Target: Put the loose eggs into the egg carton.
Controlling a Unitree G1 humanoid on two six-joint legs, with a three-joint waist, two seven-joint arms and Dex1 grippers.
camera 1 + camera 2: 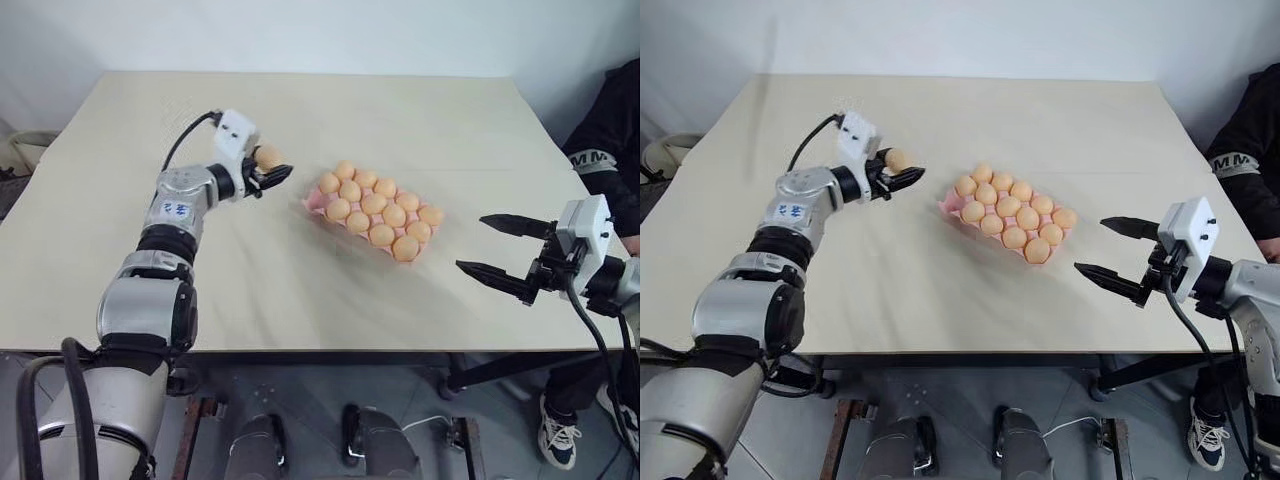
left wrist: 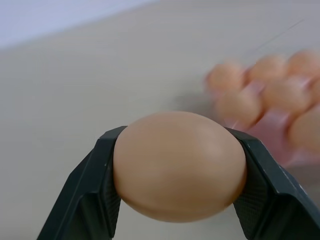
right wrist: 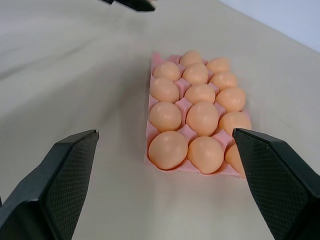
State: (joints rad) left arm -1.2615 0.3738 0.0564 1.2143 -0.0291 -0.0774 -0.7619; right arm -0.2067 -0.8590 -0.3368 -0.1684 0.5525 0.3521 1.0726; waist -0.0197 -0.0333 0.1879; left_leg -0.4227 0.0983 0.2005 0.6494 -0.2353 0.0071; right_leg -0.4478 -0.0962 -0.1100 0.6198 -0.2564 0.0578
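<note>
Right gripper (image 1: 499, 246) hangs spread and empty near the egg carton (image 3: 151, 131), which looks nearly full. Left gripper (image 1: 272, 172) pinches one egg (image 2: 179, 165), not yet placed.

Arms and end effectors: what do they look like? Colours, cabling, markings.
Both arms have silver-grey shells with black joint bands. The left arm carries a small blue logo on its forearm. Each wrist bears a white boxy camera module fed by a black cable. The left end effector and the right end effector each have two black, tapered fingers; the fingers have finely textured inner faces.
</note>
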